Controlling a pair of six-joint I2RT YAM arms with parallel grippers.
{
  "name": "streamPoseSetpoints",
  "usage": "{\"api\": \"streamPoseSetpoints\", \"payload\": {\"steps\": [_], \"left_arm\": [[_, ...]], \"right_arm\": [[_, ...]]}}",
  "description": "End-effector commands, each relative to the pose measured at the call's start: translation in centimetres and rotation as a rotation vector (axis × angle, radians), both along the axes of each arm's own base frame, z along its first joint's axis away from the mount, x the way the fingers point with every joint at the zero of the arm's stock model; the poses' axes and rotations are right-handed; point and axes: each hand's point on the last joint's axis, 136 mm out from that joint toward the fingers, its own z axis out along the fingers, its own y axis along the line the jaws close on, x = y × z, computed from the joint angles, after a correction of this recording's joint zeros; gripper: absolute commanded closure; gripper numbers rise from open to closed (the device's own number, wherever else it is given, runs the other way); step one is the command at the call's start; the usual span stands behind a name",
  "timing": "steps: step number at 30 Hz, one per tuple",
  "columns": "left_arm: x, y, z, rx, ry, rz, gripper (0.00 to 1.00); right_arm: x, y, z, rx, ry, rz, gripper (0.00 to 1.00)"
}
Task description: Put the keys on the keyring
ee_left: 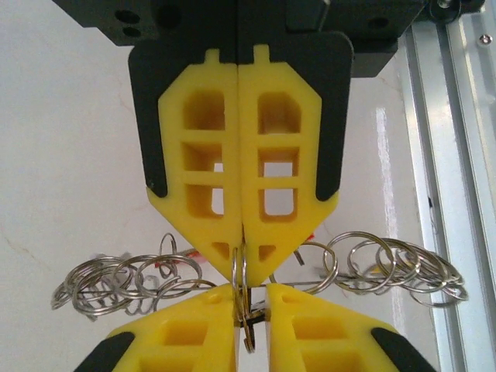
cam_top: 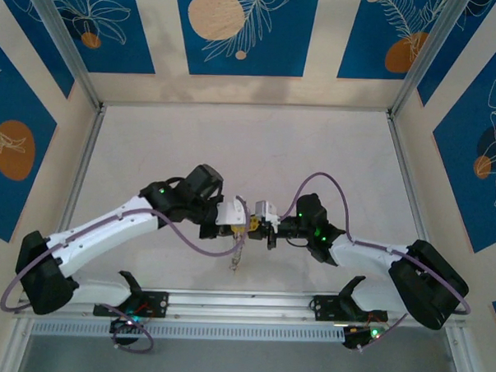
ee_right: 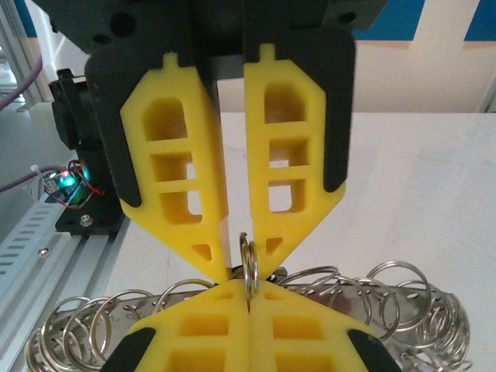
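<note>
Entry: split ring [ee_left: 236, 271], between left gripper [ee_left: 242, 254] and right gripper [ee_right: 240, 270], only the right jaws closed on it; I risk it twisting free if either pulls unevenly.

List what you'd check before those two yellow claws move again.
1. Left gripper shut on the small ring: no, slightly open.
2. Right gripper shut on that ring: ok.
3. Grippers meet tip to tip, lined up: ok.
4. Small ring's split opened for threading: cannot tell.
5. Loops of the keyring behind, free of the fingers: cannot tell.
</note>
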Motion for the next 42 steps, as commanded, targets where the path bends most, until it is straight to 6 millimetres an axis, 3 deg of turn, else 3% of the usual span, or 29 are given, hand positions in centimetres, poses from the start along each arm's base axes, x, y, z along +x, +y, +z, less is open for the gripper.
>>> {"api": "streamPoseSetpoints", "payload": {"steps": [1, 7, 13, 18, 22, 28, 33, 36, 42], "left_arm": [[-0.8, -0.5, 0.5, -0.114, 0.009, -0.007, 0.85], [-0.3, -0.8, 1.4, -0.238, -0.060, 0.031, 0.90], [0.0, 0.1, 1.6, -0.213, -0.092, 0.061, 1.00], [-0.3, 0.9, 1.1, -0.054, -0.056, 0.021, 1.00], [-0.2, 1.4, 0.7, 0.082, -0.061, -0.010, 1.00], [-0.2, 0.8, 0.5, 0.154, -0.053, -0.043, 1.00], [-0.5, -0.1, 0.2, 0.147, -0.022, -0.058, 1.00], [-0.4, -0.4, 0.1, 0.146, -0.015, -0.055, 1.00], [-0.5, -1.0, 1.1, 0.094, -0.027, -0.062, 1.00]], "right_arm": [[-0.1, 0.3, 3.3, 0.113, -0.075, 0.014, 1.00], [-0.4, 0.3, 3.5, 0.132, -0.083, 0.019, 1.00], [-0.5, 0.0, 2.9, 0.125, -0.084, 0.006, 1.00], [-0.2, -0.1, 1.0, 0.017, -0.102, -0.024, 0.78], [-0.2, -0.1, 0.6, -0.011, -0.103, -0.033, 0.75], [-0.1, 0.2, 0.2, -0.011, -0.083, -0.040, 0.70], [0.0, 0.6, 0.5, 0.000, -0.075, -0.036, 0.72], [0.0, 0.8, 0.5, -0.001, -0.067, -0.027, 0.81], [0.2, 1.1, -0.1, -0.007, -0.048, -0.036, 0.77]]}}
